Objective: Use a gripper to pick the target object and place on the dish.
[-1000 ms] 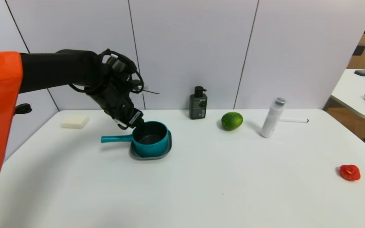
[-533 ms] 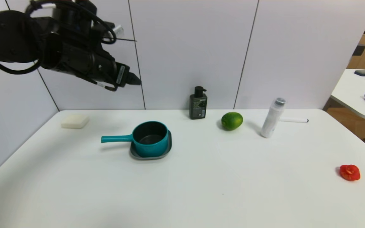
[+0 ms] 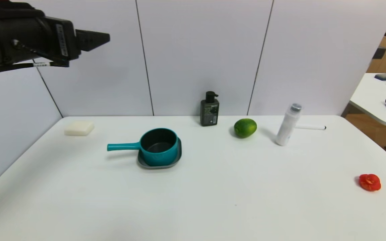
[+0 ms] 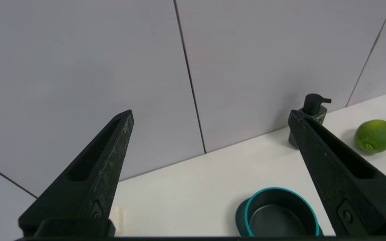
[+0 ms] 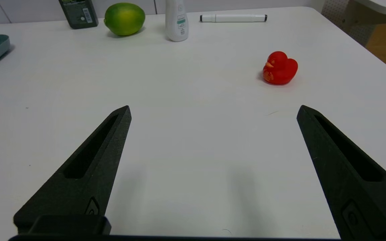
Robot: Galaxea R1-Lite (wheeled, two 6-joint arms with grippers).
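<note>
The teal saucepan (image 3: 159,147) stands upright on the grey dish (image 3: 177,160), left of the table's middle, its handle (image 3: 122,146) pointing left past the dish's rim. My left gripper (image 3: 102,36) hangs high above the table's back left, well clear of the pan. In the left wrist view this gripper (image 4: 209,115) is open and empty, with the saucepan (image 4: 280,217) far below. My right gripper (image 5: 213,108) is open and empty low over the bare near table. It does not show in the head view.
A white block (image 3: 79,128) lies at the back left. Along the back stand a black pump bottle (image 3: 209,109), a green lime (image 3: 245,127), a white bottle (image 3: 288,125) and a marker (image 3: 310,127). A red toy duck (image 3: 370,182) sits near the right edge.
My left gripper left the saucepan's rim, rose up and to the left, and its fingers spread wider. The saucepan stayed on the dish.
</note>
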